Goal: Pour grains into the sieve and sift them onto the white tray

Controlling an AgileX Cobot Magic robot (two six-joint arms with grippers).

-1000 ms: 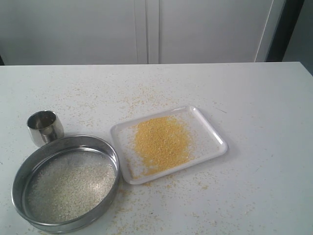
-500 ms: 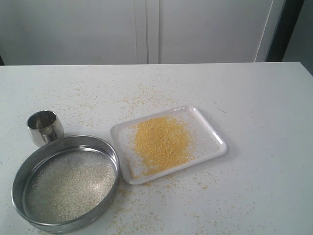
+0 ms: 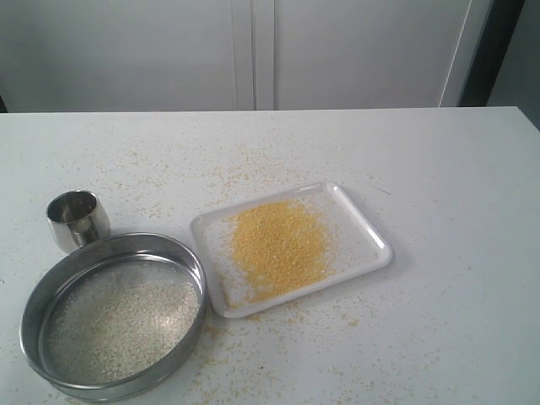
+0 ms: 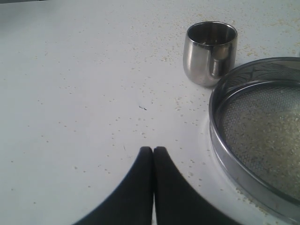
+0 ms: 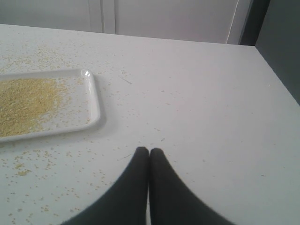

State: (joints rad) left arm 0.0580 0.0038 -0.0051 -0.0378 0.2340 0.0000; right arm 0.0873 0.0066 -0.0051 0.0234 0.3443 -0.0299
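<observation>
Left pincer closed near sieve; right pincer closed near white tray.

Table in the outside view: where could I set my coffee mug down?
Widest open patch: the table right of the white tray, out to the edge. The back strip toward the wall is free too, though dusted with grains. Crowded: front left, around cup, sieve and tray.

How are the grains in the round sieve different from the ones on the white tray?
The sieve grains are pale off-white; the tray grains are yellow. The sieve grains lie spread over the mesh of the steel sieve; the tray grains sit heaped in the middle of the white tray. Both are tiny loose granules.
</observation>
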